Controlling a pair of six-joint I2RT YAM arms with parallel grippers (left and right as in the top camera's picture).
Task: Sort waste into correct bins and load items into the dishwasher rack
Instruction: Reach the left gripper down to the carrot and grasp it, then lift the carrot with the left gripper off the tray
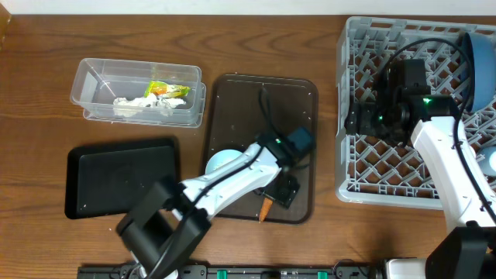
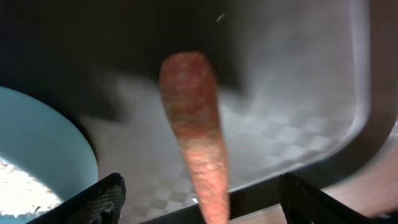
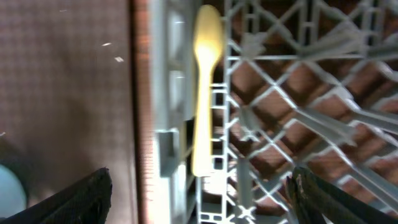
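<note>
Left gripper (image 2: pixel 200 190): jaws wide open, one either side of the carrot (image 2: pixel 189 106), touching neither flank. The carrot lies on the brown tray (image 2: pixel 298 93) straight ahead, narrow end nearest. A light-blue bowl (image 2: pixel 37 143) sits just to the gripper's left.

Judgement: advance to the thicker part, lower squarely, close across it, and keep the left finger off the bowl.

Right gripper (image 3: pixel 200 177): open, empty, over the cream spoon (image 3: pixel 202 93), which lies in the dishwasher rack (image 3: pixel 298 112).

A brown tray (image 1: pixel 236 108) with a faint checkered surface lies on the wooden table (image 1: pixel 46 54). A tan edge (image 1: pixel 4 29) shows at the table's far-left corner.
</note>
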